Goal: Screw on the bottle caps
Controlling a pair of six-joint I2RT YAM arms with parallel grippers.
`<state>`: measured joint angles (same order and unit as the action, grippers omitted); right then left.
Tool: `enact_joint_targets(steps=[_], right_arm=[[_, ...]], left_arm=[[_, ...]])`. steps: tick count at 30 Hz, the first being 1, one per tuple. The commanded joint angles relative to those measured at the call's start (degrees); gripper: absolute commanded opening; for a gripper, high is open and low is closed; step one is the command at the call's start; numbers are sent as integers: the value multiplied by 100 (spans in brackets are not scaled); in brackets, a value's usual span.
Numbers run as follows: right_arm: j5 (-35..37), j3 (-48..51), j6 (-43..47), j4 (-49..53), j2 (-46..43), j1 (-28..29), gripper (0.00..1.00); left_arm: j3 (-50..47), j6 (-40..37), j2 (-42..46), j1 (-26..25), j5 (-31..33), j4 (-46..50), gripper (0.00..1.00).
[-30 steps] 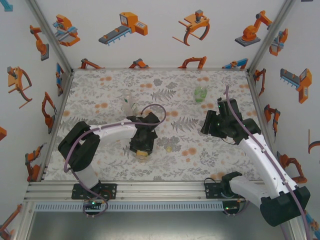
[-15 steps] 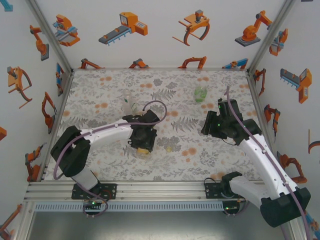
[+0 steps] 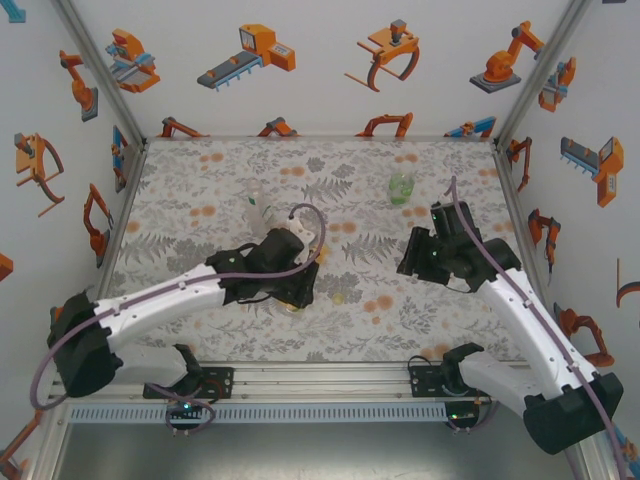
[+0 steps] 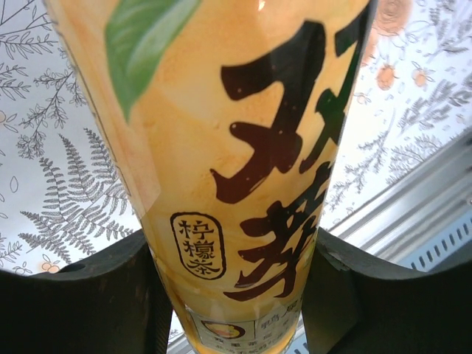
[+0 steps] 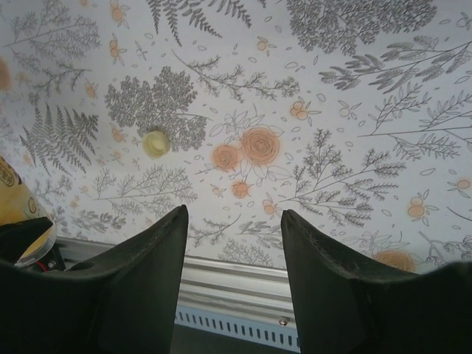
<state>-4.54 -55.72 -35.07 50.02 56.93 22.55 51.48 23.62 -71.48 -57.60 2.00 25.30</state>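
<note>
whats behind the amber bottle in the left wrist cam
Floral table cover on both sides and a metal rail at lower right. The amber bottle, clamped in the left gripper, hides whatever lies straight behind it.

Top cam: amber bottle [image 3: 291, 305] mostly hidden under left gripper [image 3: 288, 290], only a sliver shows. Left wrist cam: same bottle cut off top & bottom, so neck can't be seen. Fingers [image 4: 74, 302] run off the bottom edge. Right wrist cam: amber bottle [image 5: 18, 214] clipped by left edge. Clear bottle [image 3: 258, 208] & green bottle [image 3: 401, 186], far side: too small to tell if capped.
</note>
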Motion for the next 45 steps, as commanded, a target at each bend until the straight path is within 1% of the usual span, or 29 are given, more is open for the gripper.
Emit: enact_joint_targets(steps=[1,10,17,22,26,33,45], right_arm=[[-74,-142,-261,168,2,208,51],[46,-233,-461,9,367,760,50],[237,-371,-487,-180,959,1134,49],[549,-566,-544,-260,1478,1493,49],[793,-755,-586,-330,1898,1862,48],[1085,-886,-797,-761,2555,2534,47],[1305,-1143,-1066,-1229,3492,2996,45]], left_arm=[[-420,-246,618,-49,-357,-673,20],[-1094,-425,2028,-84,-576,-1185,11],[-1433,-514,2925,-84,-384,-1317,7],[-1743,-652,3488,-84,-380,-1633,3],[-1902,-692,3829,-84,-165,-1770,2],[-2106,-547,4249,-80,140,-1780,2],[-2222,-459,4623,-82,356,-1697,0]])
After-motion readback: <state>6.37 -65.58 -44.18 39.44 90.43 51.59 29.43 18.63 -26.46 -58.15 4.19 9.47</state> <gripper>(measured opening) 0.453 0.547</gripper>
